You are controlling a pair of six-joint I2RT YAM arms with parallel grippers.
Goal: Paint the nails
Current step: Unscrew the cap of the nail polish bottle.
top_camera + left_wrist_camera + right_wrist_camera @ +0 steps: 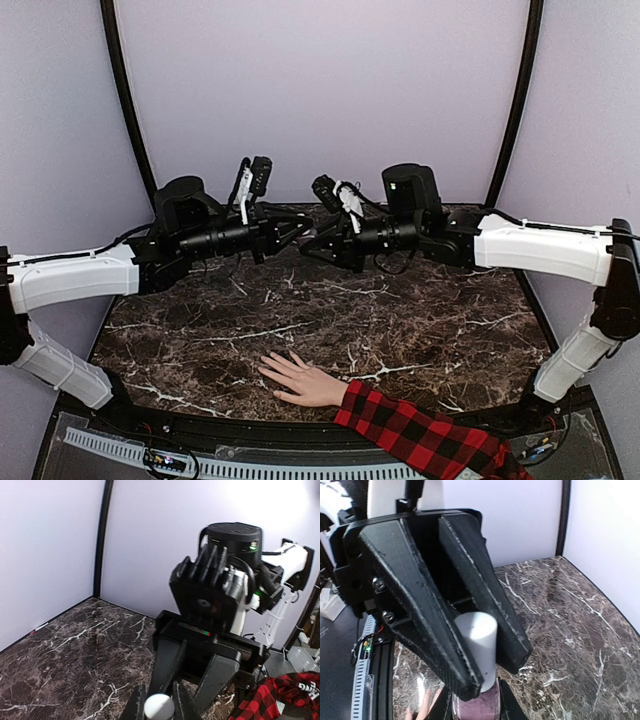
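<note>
Left gripper: the left gripper (159,706) reaches in from the left above the far middle of the table, and its fingers are pinched narrow on a white cap (477,640).
Right gripper: the right gripper (476,707) comes in from the right to meet the other tip to tip. Its fingers are clamped on the glass body of a small polish bottle (475,712), whose glass looks purplish.
Cap and bottle: the cap sits directly above the bottle. Whether the two are joined or parted is hidden by the black fingers.
Height: both grippers and the bottle hang in the air over the dark stone, clear of it.
Mannequin hand: the mannequin hand (305,383) lies flat, palm down, at the near edge of the table with its fingers spread and pointing left and away. It is near the middle of that edge, well apart from both grippers.
Nails: the nails (268,368) are at those fingertips — too small in the top view to tell bare from painted.
Sleeve: a red-and-black plaid sleeve (420,435) runs from the wrist off the near right edge.
Table: a dark brown marble table (400,320) with white veins.
Surround: pale lilac walls (320,90) stand on three sides.
</note>
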